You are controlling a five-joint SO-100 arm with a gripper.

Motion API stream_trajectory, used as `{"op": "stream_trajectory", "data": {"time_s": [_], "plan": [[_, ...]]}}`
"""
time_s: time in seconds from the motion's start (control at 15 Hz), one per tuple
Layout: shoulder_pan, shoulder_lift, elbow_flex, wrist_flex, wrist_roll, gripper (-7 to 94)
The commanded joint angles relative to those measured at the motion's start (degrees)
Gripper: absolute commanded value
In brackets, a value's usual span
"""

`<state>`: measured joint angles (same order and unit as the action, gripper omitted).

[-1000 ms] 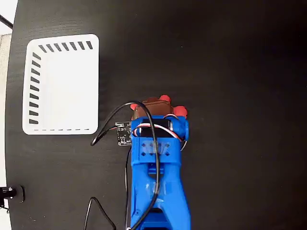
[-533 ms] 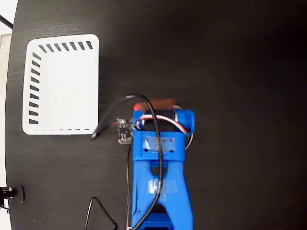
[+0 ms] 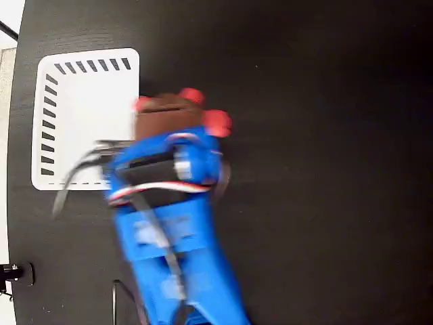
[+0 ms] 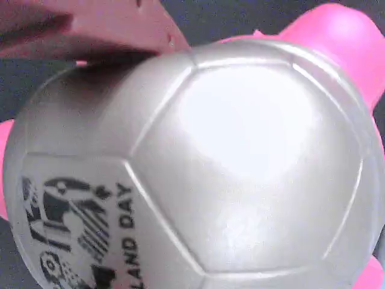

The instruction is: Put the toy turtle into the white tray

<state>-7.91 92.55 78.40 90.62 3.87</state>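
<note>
The toy turtle [image 3: 177, 108] shows its brown-tan shell and red feet just past the tip of the blue arm, beside the right rim of the white tray [image 3: 74, 101]. One red foot overlaps the tray's right edge. My gripper [image 3: 172, 120] is shut on the turtle, its fingers mostly hidden under the wrist in the fixed view. In the wrist view the turtle's grey domed shell [image 4: 228, 156] with a black printed mark fills the frame. A reddish finger [image 4: 90, 27] lies against its upper left, and pink limbs poke out at the edges.
The black tabletop [image 3: 325, 135] spreads to the right and far side. Loose black cables [image 3: 74, 183] hang from the wrist over the tray's near right corner. A small black fitting [image 3: 13, 273] sits at the table's left edge.
The arm has swung left and away from its base, carrying the turtle from the table's middle to the tray's right rim. The motion blurs the arm.
</note>
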Motion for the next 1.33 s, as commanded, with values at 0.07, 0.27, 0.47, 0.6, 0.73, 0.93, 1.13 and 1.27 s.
{"op": "stream_trajectory", "data": {"time_s": [0.07,0.27,0.47,0.6,0.73,0.93,1.13,1.27], "plan": [[-11.3,-4.0,-10.4,-4.7,5.3,0],[-15.5,-9.8,-13.8,-10.5,6.5,0],[-17.4,-12.7,-13.8,-14.0,7.6,0],[-17.7,-14.5,-13.4,-15.8,7.6,0],[-17.7,-16.1,-12.5,-17.7,7.6,0],[-18.5,-18.5,-12.7,-18.0,7.6,0],[-19.2,-20.4,-12.7,-17.6,7.7,0],[-19.2,-21.1,-12.7,-17.3,7.7,0]]}}
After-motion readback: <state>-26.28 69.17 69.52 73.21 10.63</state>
